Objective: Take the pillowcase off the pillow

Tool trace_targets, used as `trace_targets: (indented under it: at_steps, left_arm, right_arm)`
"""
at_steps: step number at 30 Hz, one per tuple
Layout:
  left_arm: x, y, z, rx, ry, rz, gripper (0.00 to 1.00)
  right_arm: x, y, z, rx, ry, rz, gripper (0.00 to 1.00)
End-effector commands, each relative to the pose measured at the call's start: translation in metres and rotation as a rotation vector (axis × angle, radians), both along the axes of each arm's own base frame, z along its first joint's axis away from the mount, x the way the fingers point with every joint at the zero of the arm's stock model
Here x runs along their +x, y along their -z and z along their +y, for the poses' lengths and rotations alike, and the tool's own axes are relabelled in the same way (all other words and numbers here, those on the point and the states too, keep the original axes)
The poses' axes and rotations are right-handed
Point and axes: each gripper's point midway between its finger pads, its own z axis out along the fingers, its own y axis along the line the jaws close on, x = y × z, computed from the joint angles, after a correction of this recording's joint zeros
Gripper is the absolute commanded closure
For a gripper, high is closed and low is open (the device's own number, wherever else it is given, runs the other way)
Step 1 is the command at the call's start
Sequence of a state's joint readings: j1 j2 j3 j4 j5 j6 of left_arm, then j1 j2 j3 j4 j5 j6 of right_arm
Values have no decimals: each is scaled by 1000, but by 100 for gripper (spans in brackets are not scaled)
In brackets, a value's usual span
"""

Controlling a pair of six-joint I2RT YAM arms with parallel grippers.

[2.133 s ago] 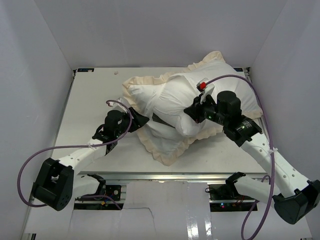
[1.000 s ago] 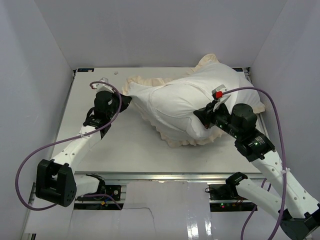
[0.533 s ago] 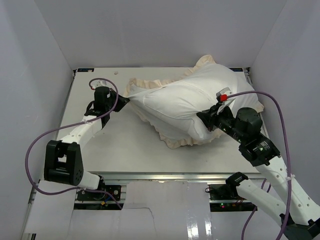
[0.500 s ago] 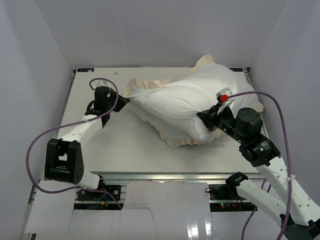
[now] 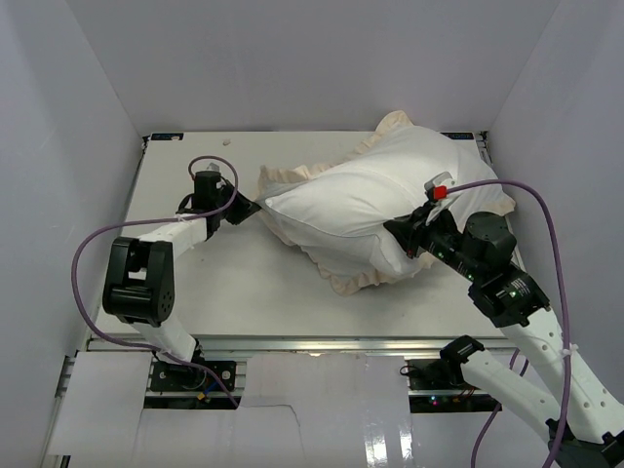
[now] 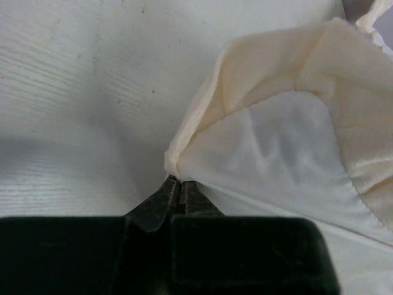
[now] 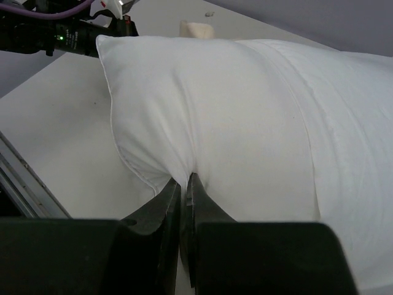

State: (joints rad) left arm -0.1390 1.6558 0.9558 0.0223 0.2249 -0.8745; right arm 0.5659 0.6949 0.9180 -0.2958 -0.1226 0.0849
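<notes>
The plump white pillow [image 5: 366, 195] lies across the right half of the table, with the pillowcase [image 5: 343, 281] bunched around and under it, its cream frill showing at the edges. My left gripper [image 5: 248, 208] is at the cover's left tip. In the left wrist view it [image 6: 177, 182] is shut on the pillowcase [image 6: 276, 147], right where frill meets white cloth. My right gripper [image 5: 396, 232] sits at the pillow's near right side. In the right wrist view it [image 7: 184, 179] is shut on a fold of the pillow [image 7: 233, 104]. The cover's grey face is hidden.
The white table [image 5: 195, 283] is walled by grey panels at the back and on both sides. A metal rail [image 5: 292, 343] runs along its near edge. Purple cables [image 5: 83, 283] loop beside each arm. The left arm's forearm [image 5: 161, 232] lies low over the table's left part.
The left arm has folded inward and its gripper has shifted right and slightly nearer with the frill. The cover's left edge followed to the right. The right gripper has barely moved.
</notes>
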Motion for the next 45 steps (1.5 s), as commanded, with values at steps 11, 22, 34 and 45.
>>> trace_targets:
  at_steps: [11,22,34,45]
  left_arm:
    - [-50,-153,-23,-163,257,-331,2]
    - [-140,-135,-112,-296,474,-293,2]
    - [-154,-108,-111,-318,440,-200,2]
    - [-149,-103,-110,-417,323,-95,2]
  right_arm:
    - [45,-45,53,228,-55,-83,92]
    - [46,-11,131,218,-32,-55,92]
    - [40,-1,153,230,38,-81,92]
    - [37,-3,166,249,56,-114,92]
